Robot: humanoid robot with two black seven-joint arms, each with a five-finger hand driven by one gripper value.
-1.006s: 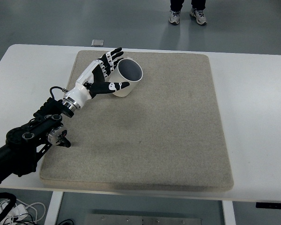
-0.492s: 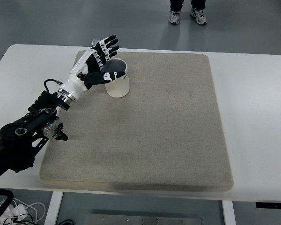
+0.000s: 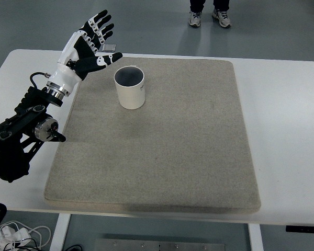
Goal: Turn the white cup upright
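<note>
Beige mat (image 3: 162, 151) on white table (image 3: 288, 130); person's shoes (image 3: 209, 19) beyond

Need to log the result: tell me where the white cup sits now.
In the top view the white cup stands upright, mouth up, on the beige mat's far-left part, just right of the open left hand.

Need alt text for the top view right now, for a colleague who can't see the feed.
A white cup stands upright, mouth up, on a beige mat covering a white table. The left robot hand hovers open up and to the left of the cup, not touching it. A person's shoes show at the top edge.
</note>
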